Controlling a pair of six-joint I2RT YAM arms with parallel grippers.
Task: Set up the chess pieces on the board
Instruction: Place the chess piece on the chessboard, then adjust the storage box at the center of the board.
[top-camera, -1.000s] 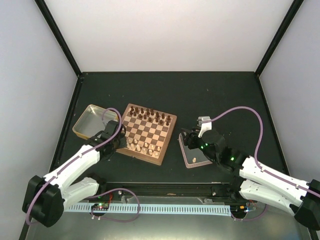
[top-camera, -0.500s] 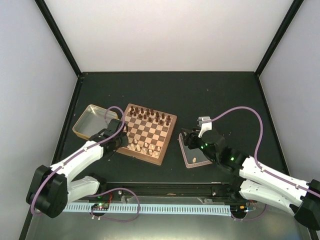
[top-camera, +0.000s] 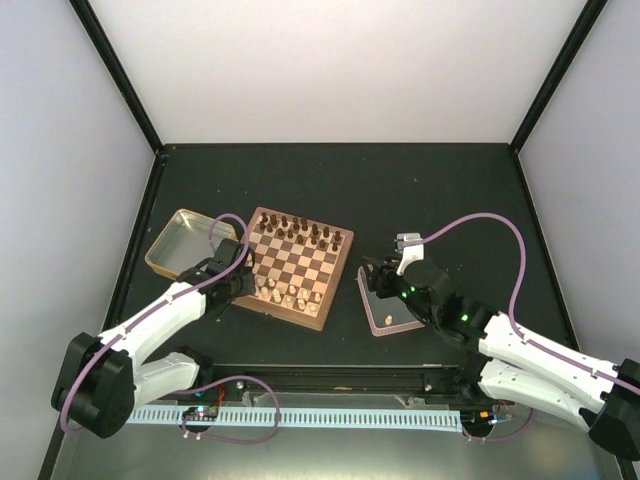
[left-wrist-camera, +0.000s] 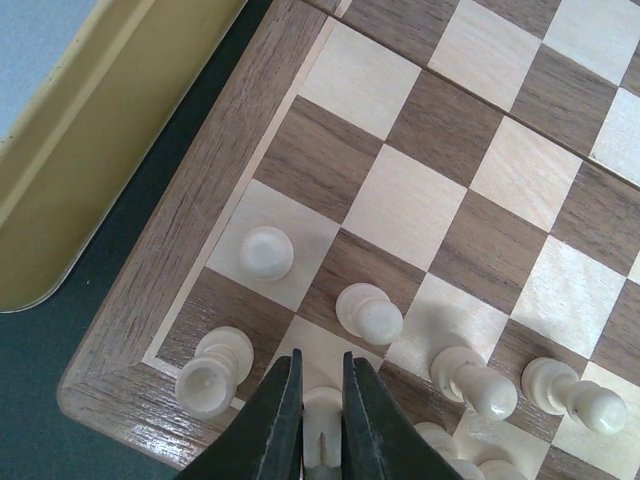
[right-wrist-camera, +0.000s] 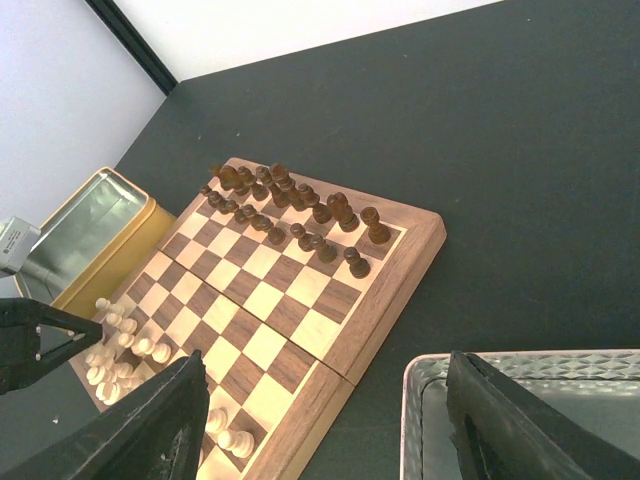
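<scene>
Left gripper (left-wrist-camera: 320, 425) is clamped on a pale piece (left-wrist-camera: 322, 402), jaws almost together with the piece's stem between them. It sits over the back row of the board (left-wrist-camera: 180, 240), one square in from the board's near-left corner. I cannot tell whether the base touches the square. The grip is narrow and from above, probably so the fingers fit between neighbours without knocking them.

The other chess pieces (left-wrist-camera: 266, 252) are already on the board around it. One stands on the corner square just beside the held piece, two stand in the row ahead, and more are along the same edge. The pale side looks mostly filled, so this is likely a late back-row placement.

The dark chessmen (right-wrist-camera: 290, 205) stand in two rows at the board's far edge. The yellow-rimmed tin (left-wrist-camera: 90, 150) lies just off the board's left side.

Right gripper (right-wrist-camera: 325, 370) is spread wide with nothing between the fingers. It hangs over the grey tray (right-wrist-camera: 420, 375) just off the board's right side, seemingly waiting out of the way.
</scene>
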